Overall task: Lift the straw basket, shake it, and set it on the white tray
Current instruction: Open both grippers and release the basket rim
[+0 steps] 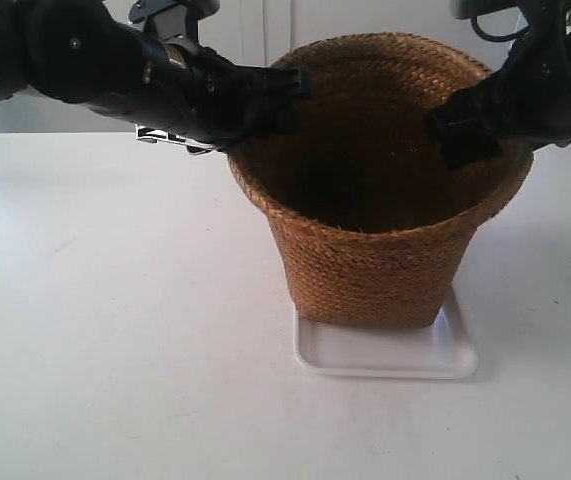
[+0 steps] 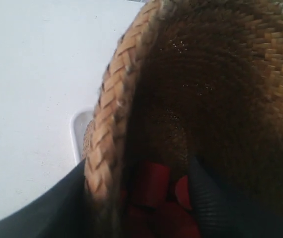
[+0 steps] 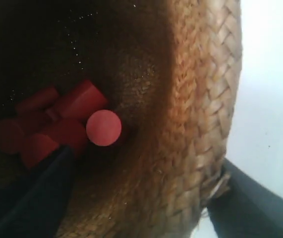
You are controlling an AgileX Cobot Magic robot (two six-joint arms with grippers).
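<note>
The straw basket [image 1: 365, 260] stands upright on the white tray [image 1: 385, 360], whose front edge sticks out under its base. The arm at the exterior view's left has its gripper [image 1: 280, 95] at the basket's rim, and the arm at the exterior view's right has its gripper [image 1: 455, 130] at the opposite rim. In the left wrist view, my left gripper [image 2: 136, 198] straddles the braided rim [image 2: 104, 148], with a gap to the inner finger. A tray corner [image 2: 77, 129] shows below. My right gripper [image 3: 141, 198] also straddles the rim [image 3: 200, 124], jaws spread.
Several red blocks [image 3: 62, 129] lie on the basket's bottom, also visible as red blocks [image 2: 156, 193] in the left wrist view. The white table [image 1: 115, 330] spreads around the tray. A pale wall runs behind the arms.
</note>
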